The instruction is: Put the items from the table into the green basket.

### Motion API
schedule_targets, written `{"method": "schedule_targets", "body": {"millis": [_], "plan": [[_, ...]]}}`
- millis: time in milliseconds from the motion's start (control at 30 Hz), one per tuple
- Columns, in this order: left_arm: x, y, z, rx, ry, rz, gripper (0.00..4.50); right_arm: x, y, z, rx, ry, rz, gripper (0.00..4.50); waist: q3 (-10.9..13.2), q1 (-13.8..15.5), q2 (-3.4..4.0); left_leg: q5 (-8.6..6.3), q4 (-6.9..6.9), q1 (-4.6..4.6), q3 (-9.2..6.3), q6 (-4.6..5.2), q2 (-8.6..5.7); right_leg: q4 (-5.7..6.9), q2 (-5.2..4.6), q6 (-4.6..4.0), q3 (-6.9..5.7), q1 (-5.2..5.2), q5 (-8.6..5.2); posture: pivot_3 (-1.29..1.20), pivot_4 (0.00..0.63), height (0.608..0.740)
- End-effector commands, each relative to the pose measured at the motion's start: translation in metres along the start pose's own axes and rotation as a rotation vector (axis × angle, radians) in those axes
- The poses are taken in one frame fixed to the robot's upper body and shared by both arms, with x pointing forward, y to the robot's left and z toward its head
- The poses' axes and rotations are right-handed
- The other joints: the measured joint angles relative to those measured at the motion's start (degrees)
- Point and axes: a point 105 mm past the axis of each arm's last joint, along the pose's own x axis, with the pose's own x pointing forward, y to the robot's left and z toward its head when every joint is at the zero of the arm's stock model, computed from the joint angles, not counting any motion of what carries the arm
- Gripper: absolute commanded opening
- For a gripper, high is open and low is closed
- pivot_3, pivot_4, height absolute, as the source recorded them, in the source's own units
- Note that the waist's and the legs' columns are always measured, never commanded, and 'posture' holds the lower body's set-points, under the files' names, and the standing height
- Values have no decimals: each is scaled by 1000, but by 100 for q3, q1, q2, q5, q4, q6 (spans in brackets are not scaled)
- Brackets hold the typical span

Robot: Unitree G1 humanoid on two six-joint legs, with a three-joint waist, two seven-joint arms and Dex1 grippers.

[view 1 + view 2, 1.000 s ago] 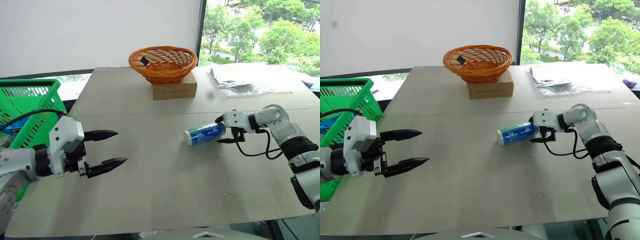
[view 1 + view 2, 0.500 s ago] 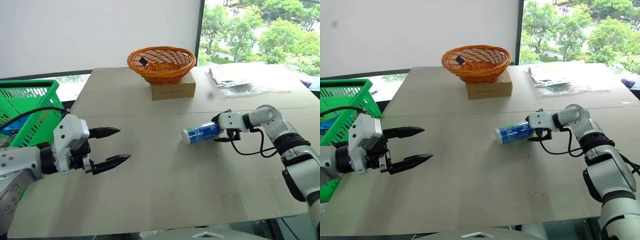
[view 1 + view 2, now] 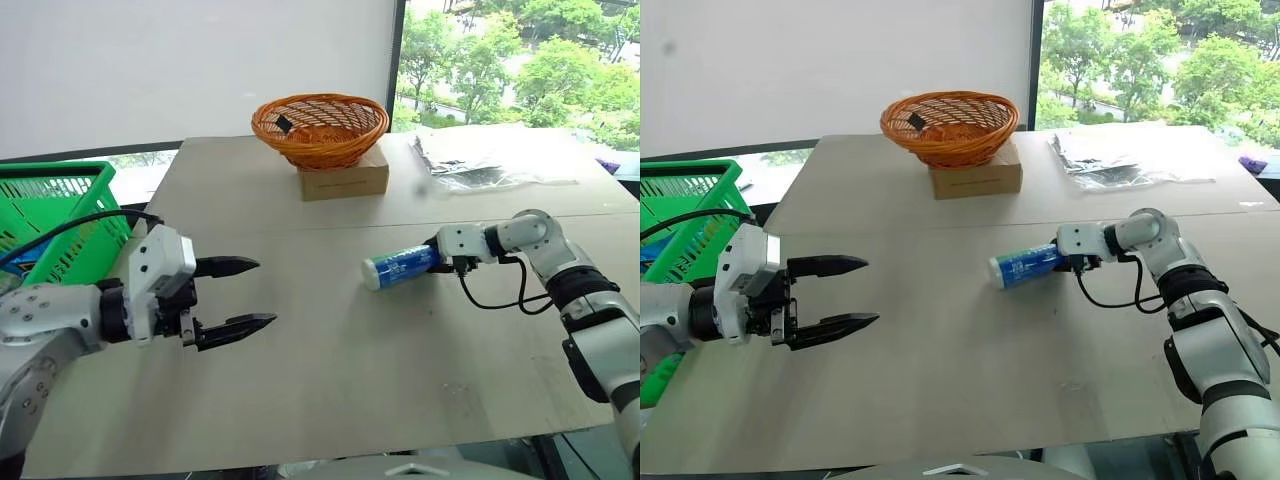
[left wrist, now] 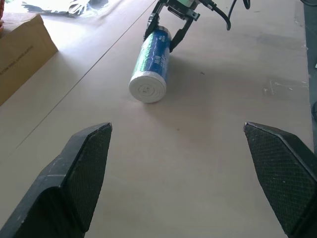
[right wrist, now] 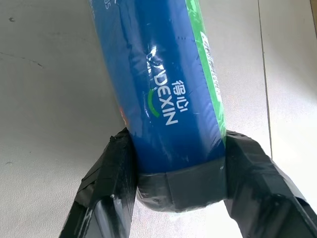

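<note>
A blue-and-green labelled cylinder [image 3: 400,268] with a white end lies on its side on the beige table [image 3: 330,380], right of centre. My right gripper [image 3: 440,262] is shut on its far end, and the black fingers [image 5: 109,188] press both sides of the cylinder [image 5: 158,89]. Over the table's left part my left gripper [image 3: 262,293] hovers open and holds nothing, with its fingers pointing toward the cylinder [image 4: 151,64]. The green basket [image 3: 60,200] stands off the table's left edge, behind my left arm.
An orange wicker bowl [image 3: 320,128] sits on a brown cardboard box [image 3: 345,181] at the back centre of the table. Crumpled clear plastic bags [image 3: 490,160] lie at the back right. A seam line crosses the table just behind the cylinder.
My right gripper's fingers have closed on the cylinder's end, and the cylinder has stayed on the table. The left gripper has stayed open and has moved a little to the right.
</note>
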Motion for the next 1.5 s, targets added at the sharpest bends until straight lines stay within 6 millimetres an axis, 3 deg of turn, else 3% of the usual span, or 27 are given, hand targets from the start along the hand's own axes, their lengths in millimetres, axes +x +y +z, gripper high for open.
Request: {"method": "schedule_targets", "body": {"millis": [33,233,400,567,800,1000,1133,1200,1267,1367,1400,1500], "plan": [[2,0,8,23,-21,-11,4413,-3,-8,19,35,-110,-34,1855,0,-1,0,0,0,0,0,0,0,1,0,0,0,0,0,225,0,740],[5,6,21,-65,-224,54,4413,-7,-14,86,227,-489,-44,1831,8,-51,14,0,2,-1,0,0,7,8,3,-1,3,-5,2,216,0,740],[16,14,21,-182,-347,143,4413,-20,-8,148,406,-787,-8,1831,9,5,20,-2,0,-2,-5,4,7,16,4,-4,-1,-9,6,218,0,740],[24,20,39,-290,-565,134,4413,-23,5,182,480,-898,43,1831,-1,72,7,-5,5,0,-9,8,2,24,0,-4,-7,-7,6,204,0,740],[45,11,62,-300,-659,-14,4413,-15,22,197,519,-914,138,1831,-3,30,2,9,9,13,-3,-12,-2,44,3,-8,-1,0,8,191,0,740],[50,12,65,-305,-663,-63,4413,-13,25,200,527,-916,164,1831,-2,-32,3,11,7,30,8,-15,2,65,12,-11,14,0,7,179,0,740],[47,12,63,-324,-676,-86,3297,-13,24,200,560,-933,158,1830,-2,-34,3,12,7,31,7,-15,4,65,14,-12,14,1,7,177,0,740],[46,13,62,-333,-677,-83,2402,-13,24,200,582,-939,159,1830,-2,-34,3,12,7,31,7,-16,4,65,13,-12,14,1,7,177,0,740],[46,14,61,-334,-675,-78,1999,-13,24,199,605,-947,172,2825,-2,-35,3,12,7,31,8,-15,3,65,13,-12,15,1,7,177,0,740],[45,18,63,-329,-693,-59,1937,-15,25,201,626,-948,212,4265,-2,-39,3,12,7,31,7,-15,3,64,13,-12,14,1,7,177,0,740],[44,20,64,-325,-701,-46,1919,-15,23,200,627,-944,195,4500,-2,-39,3,11,7,31,7,-15,3,64,13,-12,14,1,6,177,0,740],[39,37,62,-305,-684,78,1899,-16,24,193,629,-923,175,4500,-2,-35,3,10,7,31,7,-13,4,65,13,-12,14,2,6,189,0,740]]}}
